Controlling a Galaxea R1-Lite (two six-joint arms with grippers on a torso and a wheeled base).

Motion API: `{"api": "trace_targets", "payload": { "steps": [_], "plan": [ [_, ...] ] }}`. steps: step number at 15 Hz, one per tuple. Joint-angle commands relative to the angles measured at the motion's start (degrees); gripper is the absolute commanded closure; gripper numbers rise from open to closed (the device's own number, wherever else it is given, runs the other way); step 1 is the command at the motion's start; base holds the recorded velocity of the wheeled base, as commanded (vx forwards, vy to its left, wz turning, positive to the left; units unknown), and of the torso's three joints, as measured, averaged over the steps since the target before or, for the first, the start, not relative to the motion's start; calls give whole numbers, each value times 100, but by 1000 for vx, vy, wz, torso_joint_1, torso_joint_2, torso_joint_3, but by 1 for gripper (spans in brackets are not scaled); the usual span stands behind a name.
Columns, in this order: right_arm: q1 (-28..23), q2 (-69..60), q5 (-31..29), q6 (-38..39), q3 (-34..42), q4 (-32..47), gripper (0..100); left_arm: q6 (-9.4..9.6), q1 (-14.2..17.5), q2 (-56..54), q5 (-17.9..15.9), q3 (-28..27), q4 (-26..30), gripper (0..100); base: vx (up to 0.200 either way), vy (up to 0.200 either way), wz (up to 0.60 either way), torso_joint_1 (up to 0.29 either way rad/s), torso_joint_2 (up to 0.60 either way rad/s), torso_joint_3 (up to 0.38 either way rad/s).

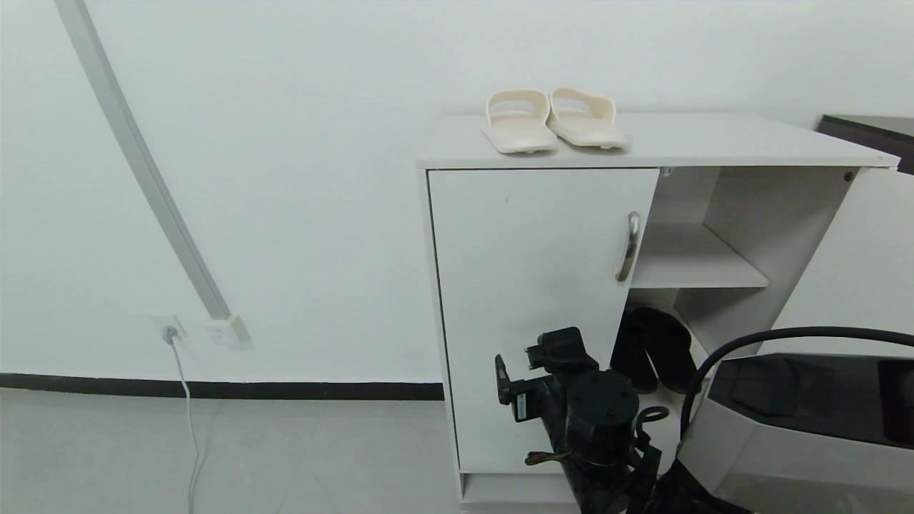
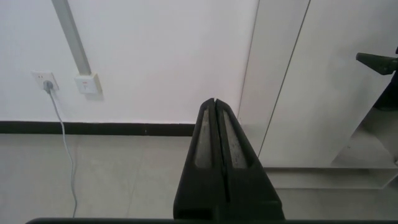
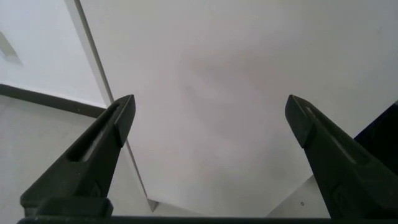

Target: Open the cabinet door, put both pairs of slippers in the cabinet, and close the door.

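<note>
A white cabinet (image 1: 714, 139) stands against the wall. Its left door (image 1: 535, 300) is closed, with a metal handle (image 1: 628, 246); its right door (image 1: 857, 271) is swung open. A cream pair of slippers (image 1: 553, 121) lies on the cabinet top. A black pair of slippers (image 1: 653, 350) sits in the lower compartment, under a bare shelf (image 1: 685, 268). A black arm (image 1: 593, 407) hangs low in front of the closed door. My left gripper (image 2: 214, 102) is shut on nothing and faces the cabinet's left side (image 2: 273, 81). My right gripper (image 3: 210, 99) is open, close to a white door panel (image 3: 236, 93).
A wall socket with a plugged grey cable (image 1: 170, 333) and a slanted grey conduit (image 1: 143, 164) are left of the cabinet. Bare floor (image 1: 214, 457) lies there. A dark piece of furniture (image 1: 871, 132) stands behind the cabinet's right end.
</note>
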Motion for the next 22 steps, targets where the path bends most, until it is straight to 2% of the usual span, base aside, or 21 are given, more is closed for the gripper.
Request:
{"api": "trace_targets", "payload": {
  "steps": [1, 11, 22],
  "plan": [
    [2, -2, -1, -4, 1, 3, 0, -3, 0, 7, 2, 0, -1, 100, 0, 0, 0, 95, -432, -354],
    [-6, 7, -1, -4, 19, 12, 0, 5, 0, 7, 2, 0, -1, 100, 0, 0, 0, 134, -468, -333],
    [-33, 59, -9, -4, 28, 3, 0, 5, 0, 7, 2, 0, -1, 100, 0, 0, 0, 212, -525, -317]
  ]
}}
